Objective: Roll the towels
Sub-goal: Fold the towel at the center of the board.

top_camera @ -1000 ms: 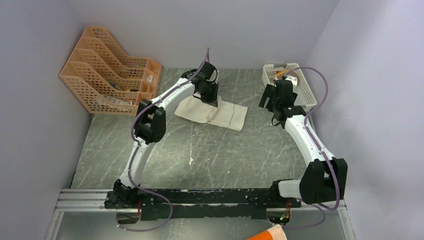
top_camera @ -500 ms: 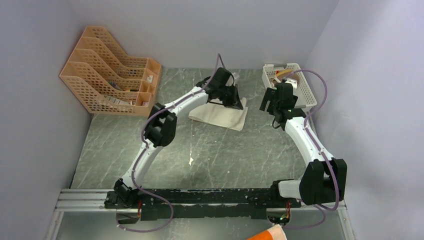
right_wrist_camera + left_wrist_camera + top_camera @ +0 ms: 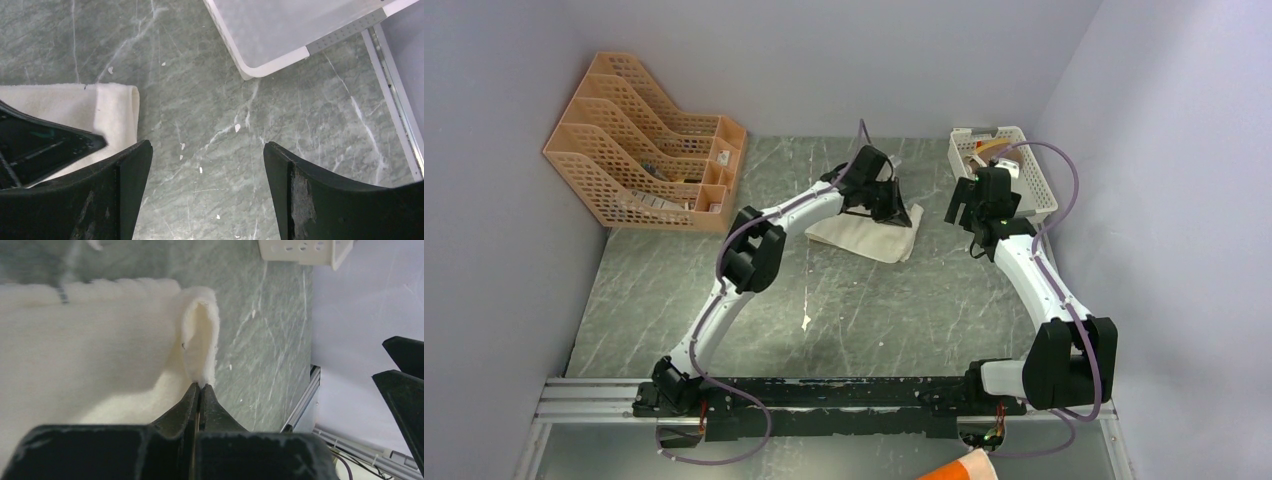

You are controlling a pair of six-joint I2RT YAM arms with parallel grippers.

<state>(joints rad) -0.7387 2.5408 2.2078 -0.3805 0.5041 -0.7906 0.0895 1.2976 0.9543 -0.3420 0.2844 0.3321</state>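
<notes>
A cream towel [image 3: 871,236] lies at the back middle of the table, folded over on itself. My left gripper [image 3: 896,208] is shut on a pinched fold of it; in the left wrist view the fold [image 3: 200,335] rises from the closed jaws [image 3: 200,388]. My right gripper [image 3: 972,212] hovers open and empty just right of the towel. In the right wrist view its fingers [image 3: 127,170] frame bare table, with the towel's corner [image 3: 117,107] and the left gripper at the left edge.
A white basket [image 3: 1034,185] with small items stands at the back right, also in the right wrist view [image 3: 280,35]. Orange file racks [image 3: 634,150] stand at the back left. Pale grey walls close in on three sides.
My left gripper has dragged the towel's left part over to the right, folding it onto the rest; the towel now covers less table. The right arm has barely moved.
</notes>
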